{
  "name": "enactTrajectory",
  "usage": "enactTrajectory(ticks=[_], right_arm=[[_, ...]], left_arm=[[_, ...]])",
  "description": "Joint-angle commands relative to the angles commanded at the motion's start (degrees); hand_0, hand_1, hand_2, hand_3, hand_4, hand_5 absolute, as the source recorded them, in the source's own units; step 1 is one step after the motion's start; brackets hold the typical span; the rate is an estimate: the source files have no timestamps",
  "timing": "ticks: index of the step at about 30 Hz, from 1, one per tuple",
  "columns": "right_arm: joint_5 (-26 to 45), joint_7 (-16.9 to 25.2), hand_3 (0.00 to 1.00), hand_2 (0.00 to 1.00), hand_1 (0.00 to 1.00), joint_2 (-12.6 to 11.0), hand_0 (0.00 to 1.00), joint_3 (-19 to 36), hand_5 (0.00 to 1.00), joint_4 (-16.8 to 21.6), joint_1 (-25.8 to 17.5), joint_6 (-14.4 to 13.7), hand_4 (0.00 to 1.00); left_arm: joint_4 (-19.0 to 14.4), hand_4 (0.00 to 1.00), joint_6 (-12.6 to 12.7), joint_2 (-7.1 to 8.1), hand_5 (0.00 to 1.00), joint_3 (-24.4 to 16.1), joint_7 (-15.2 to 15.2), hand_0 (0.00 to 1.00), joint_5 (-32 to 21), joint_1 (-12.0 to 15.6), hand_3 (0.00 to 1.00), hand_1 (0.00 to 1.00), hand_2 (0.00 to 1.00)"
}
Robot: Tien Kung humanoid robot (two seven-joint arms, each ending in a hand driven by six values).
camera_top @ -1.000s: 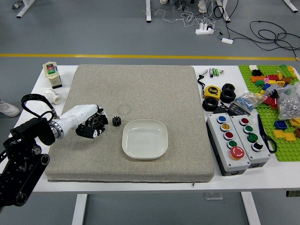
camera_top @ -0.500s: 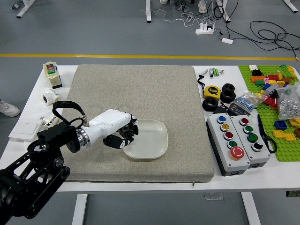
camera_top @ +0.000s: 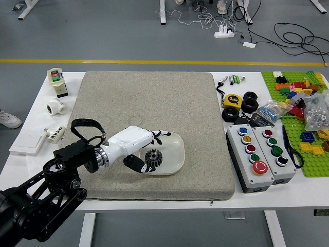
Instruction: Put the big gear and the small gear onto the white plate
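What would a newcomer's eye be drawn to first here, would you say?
Probably the robot's left hand, fingers spread at the white plate, where a dark gear lies. Next, perhaps, the big red button on a control box to the right, then the colourful bricks on the green baseplate at the far right.

I'm getting a bright, evenly lit view, with the white worktop [camera_top: 306, 194] close to washed out and the shadows soft and faint. Small glints show on the glossy black arm [camera_top: 64, 198] and the clear bag [camera_top: 320, 114], and the plate [camera_top: 179, 154] has a gentle sheen. Focus looks good to me on the gear's [camera_top: 153, 157] teeth, while the smallest print turns mushy.
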Motion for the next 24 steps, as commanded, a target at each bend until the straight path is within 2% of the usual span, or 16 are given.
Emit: enactTrajectory(ticks=[4, 5, 7, 10, 11, 16, 17, 18, 22, 23, 24], right_arm=[[0.08, 0.00, 0.557, 0.745, 0.670, -0.01, 0.658, 0.05, 0.611, 0.00, 0.11, -0.02, 0.755], [0.13, 0.01, 0.557, 0.746, 0.670, -0.03, 0.658, 0.01, 0.613, 0.00, 0.15, -0.03, 0.755], [0.16, 0.02, 0.557, 0.746, 0.670, -0.04, 0.658, 0.00, 0.613, 0.00, 0.17, -0.03, 0.755], [0.31, 0.04, 0.557, 0.746, 0.670, -0.08, 0.658, -0.06, 0.613, 0.00, 0.32, -0.05, 0.755], [0.31, 0.04, 0.557, 0.746, 0.670, -0.09, 0.658, -0.07, 0.612, 0.00, 0.33, -0.05, 0.755], [0.45, 0.01, 0.557, 0.746, 0.670, -0.11, 0.658, -0.30, 0.612, 0.00, 0.52, -0.06, 0.755], [0.47, 0.00, 0.557, 0.746, 0.670, -0.10, 0.658, -0.32, 0.612, 0.00, 0.53, -0.06, 0.755], [0.58, -0.01, 0.557, 0.746, 0.670, -0.07, 0.658, -0.30, 0.612, 0.00, 0.54, -0.12, 0.755], [0.72, -0.01, 0.557, 0.746, 0.670, -0.05, 0.658, -0.40, 0.612, 0.00, 0.65, -0.19, 0.755], [0.82, -0.02, 0.557, 0.746, 0.671, -0.06, 0.658, -0.53, 0.612, 0.00, 0.77, -0.21, 0.754], [0.88, -0.02, 0.557, 0.746, 0.671, -0.07, 0.658, -0.61, 0.612, 0.00, 0.82, -0.22, 0.754]], left_arm=[[-0.62, 0.998, 1.93, 0.09, 0.288, -1.09, 0.37, 0.449, 0.00, 0.13, 0.998, 0.631, 0.812], [-0.84, 0.998, 2.32, 0.12, 0.235, -1.87, 0.59, 0.439, 0.00, 0.08, 0.998, 0.622, 0.796], [-0.96, 0.998, 2.52, 0.14, 0.235, -2.28, 0.70, 0.439, 0.00, 0.06, 0.998, 0.622, 0.796], [0.15, 0.998, 3.85, 0.41, 0.235, -4.78, 1.85, 0.439, 0.00, -0.92, 0.998, 0.622, 0.796], [0.28, 0.766, 3.95, 0.43, 0.060, -4.95, 1.93, 0.404, 0.00, -1.01, 0.923, 0.578, 0.761], [6.45, 0.766, 6.24, 0.92, 0.060, -5.49, 2.04, 0.404, 0.00, -4.31, 0.923, 0.578, 0.761], [7.35, 0.679, 6.47, 0.96, 0.024, -5.39, 1.98, 0.396, 0.00, -4.65, 0.886, 0.562, 0.750], [9.21, 0.679, 7.32, 1.11, 0.024, -4.65, 1.67, 0.396, 0.00, -5.67, 0.886, 0.562, 0.750], [13.97, 0.679, 8.13, 1.23, 0.024, -3.07, 1.16, 0.396, 0.00, -7.56, 0.886, 0.562, 0.750], [15.86, 0.612, 8.53, 1.27, 0.002, -1.88, 0.84, 0.390, 0.00, -8.63, 0.856, 0.546, 0.733], [17.50, 0.612, 8.69, 1.28, 0.002, -1.20, 0.71, 0.390, 0.00, -9.18, 0.856, 0.546, 0.733]])
